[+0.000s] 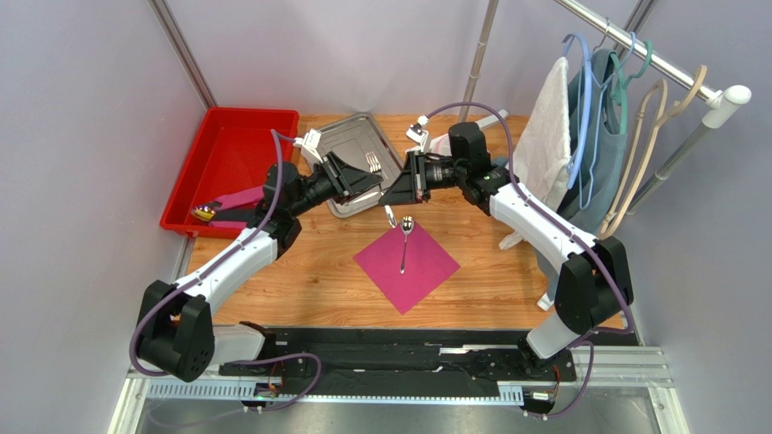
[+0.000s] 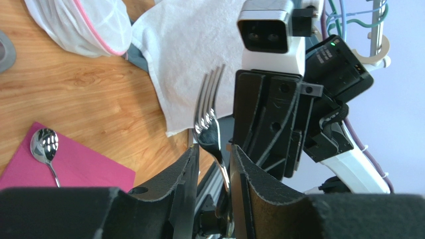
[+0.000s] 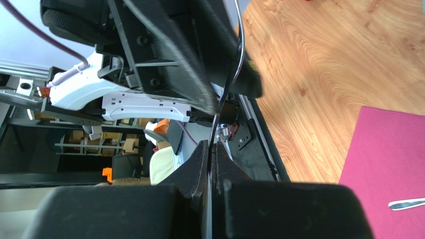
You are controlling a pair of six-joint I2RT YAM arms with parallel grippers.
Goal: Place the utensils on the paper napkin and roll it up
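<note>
I'm handing over the fork (image 2: 209, 114): it hangs above the worktop (image 1: 290, 280) at the 12 o'clock corner of the paper napkin (image 1: 426, 271), handle pinched in the right gripper (image 3: 210, 149), with the left gripper (image 2: 213, 164) slightly spread around its neck. Its long axis runs roughly 11 to 5, tines at 11. Next, I judge, it must be lowered parallel beside the spoon (image 1: 404, 242), which lies on the paper napkin, bowl at 12.
</note>
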